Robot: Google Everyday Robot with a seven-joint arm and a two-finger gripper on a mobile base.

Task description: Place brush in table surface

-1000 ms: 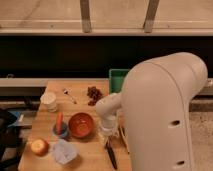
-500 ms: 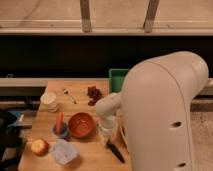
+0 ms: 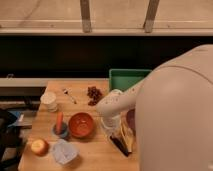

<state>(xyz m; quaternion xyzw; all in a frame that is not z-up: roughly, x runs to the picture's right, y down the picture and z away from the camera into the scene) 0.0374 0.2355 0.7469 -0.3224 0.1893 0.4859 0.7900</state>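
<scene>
The brush (image 3: 119, 145) is a slim black stick lying slantwise low over the light wooden table surface (image 3: 95, 155), near its front right edge. My gripper (image 3: 114, 131) hangs from the white arm just above the brush's upper end, right of the orange bowl (image 3: 81, 125). I cannot tell whether the gripper touches the brush or whether the brush rests on the table. A pale yellow wooden fork (image 3: 126, 137) lies right beside the brush, partly hidden by my body.
A green tray (image 3: 127, 78) stands at the back right. Dark grapes (image 3: 93, 94), a small spoon (image 3: 68, 94) and a white cup (image 3: 48, 100) are at the back. A carrot in a blue dish (image 3: 60, 126), an apple (image 3: 39, 146) and a clear cup (image 3: 64, 152) are at the left.
The brush has swung from nearly upright in the picture to a slant and has shifted a little to the right, toward the table's edge. The arm has clearly moved.
</scene>
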